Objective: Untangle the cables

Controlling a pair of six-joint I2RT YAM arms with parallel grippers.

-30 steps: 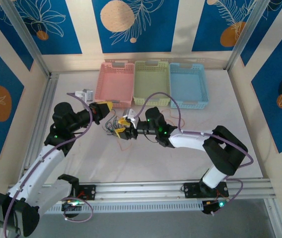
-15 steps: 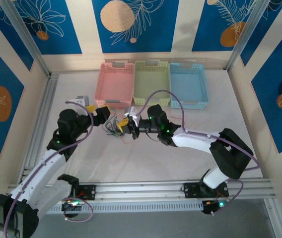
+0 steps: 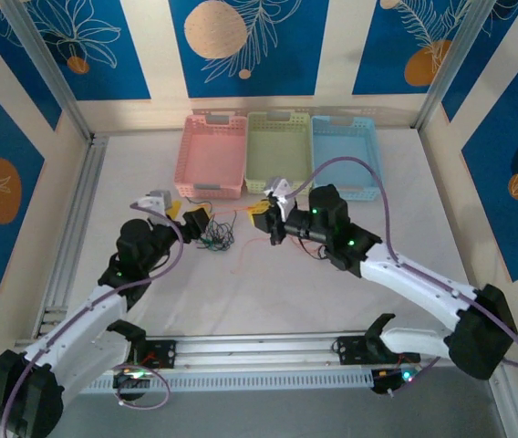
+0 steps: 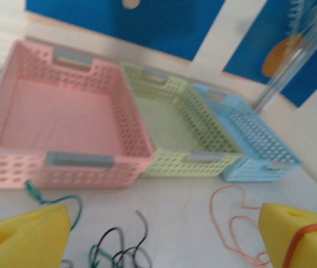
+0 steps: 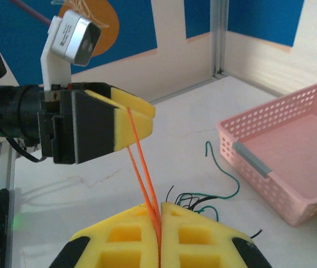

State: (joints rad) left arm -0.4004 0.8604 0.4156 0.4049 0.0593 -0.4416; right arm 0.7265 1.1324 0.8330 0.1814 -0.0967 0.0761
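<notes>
Orange cable (image 5: 140, 162) is pinched in the fully closed right gripper (image 5: 159, 211). It runs straight from there across to the left gripper (image 3: 195, 217) and hooks over one yellow finger (image 4: 301, 237). Left jaws stand wide, gripping nothing. Green-and-black clump (image 3: 215, 239) lies on the table (image 3: 332, 283) just beside the left gripper, nearer that arm. Judgement: the strand's long axis spans gripper to gripper, so drawing rightward should free it.

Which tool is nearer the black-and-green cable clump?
Left. The left tool, open, sits right beside the clump; the right tool, shut on an orange cable, is farther off to its right, by the green basket.
</notes>
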